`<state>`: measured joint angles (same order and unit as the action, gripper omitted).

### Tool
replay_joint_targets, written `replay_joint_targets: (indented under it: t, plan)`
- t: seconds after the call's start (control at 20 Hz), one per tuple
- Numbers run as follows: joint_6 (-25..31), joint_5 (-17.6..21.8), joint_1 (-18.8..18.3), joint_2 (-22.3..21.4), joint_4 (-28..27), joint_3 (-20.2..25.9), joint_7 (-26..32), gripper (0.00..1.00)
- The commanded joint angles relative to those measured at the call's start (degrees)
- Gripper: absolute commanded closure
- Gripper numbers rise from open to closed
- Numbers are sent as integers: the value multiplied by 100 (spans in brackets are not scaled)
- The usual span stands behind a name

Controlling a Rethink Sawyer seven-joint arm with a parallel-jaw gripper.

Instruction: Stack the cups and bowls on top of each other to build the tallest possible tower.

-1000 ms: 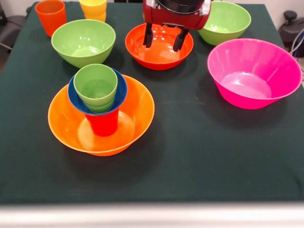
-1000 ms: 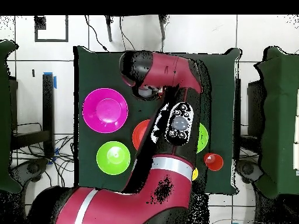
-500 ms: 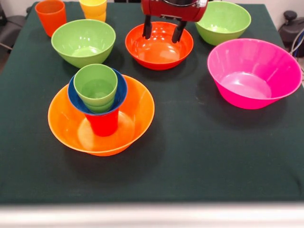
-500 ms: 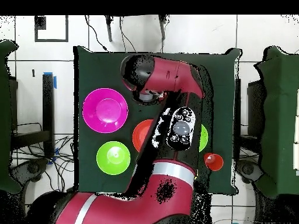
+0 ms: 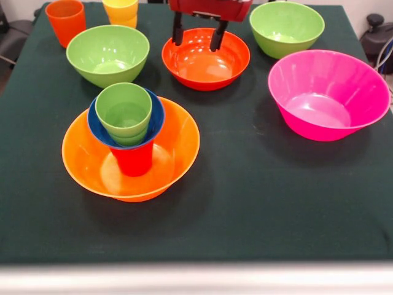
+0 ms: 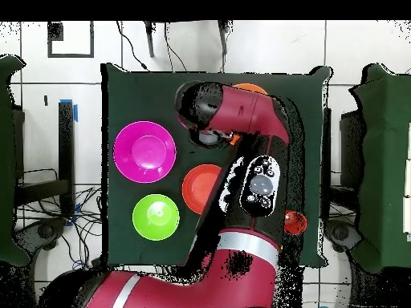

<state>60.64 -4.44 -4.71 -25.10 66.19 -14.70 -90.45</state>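
Observation:
The tower stands front left. Its base is the large orange bowl (image 5: 178,144), and inside that is a red cup (image 5: 134,160). A small blue bowl (image 5: 158,117) rests on the red cup and holds nested light green cups (image 5: 124,110). My gripper (image 5: 197,37) hangs open and empty at the top of the front view. Its fingertips are high above the cloth, on the near side of the red-orange bowl (image 5: 206,64), and touch nothing. In the overhead view the arm (image 6: 241,120) covers the tower except for a sliver of the orange bowl (image 6: 250,88).
Two light green bowls (image 5: 107,54) (image 5: 287,27) flank the red-orange one. The large pink bowl (image 5: 328,95) sits at the right. An orange cup (image 5: 65,20) and a yellow cup (image 5: 121,10) stand at the far left corner. Dark green cloth (image 5: 258,203) covers the table.
The gripper has shifted slightly left and back in the front view, at about the same height. It stays open. No cup or bowl has moved.

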Motion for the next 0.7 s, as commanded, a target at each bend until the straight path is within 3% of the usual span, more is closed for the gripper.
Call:
replay_joint_targets:
  t: [0.05, 0.7]
  plan:
    - [-534, 630, -285, -97, 746, 380, 372, 0]
    - [-615, 800, -447, -194, 866, 567, 326, 0]
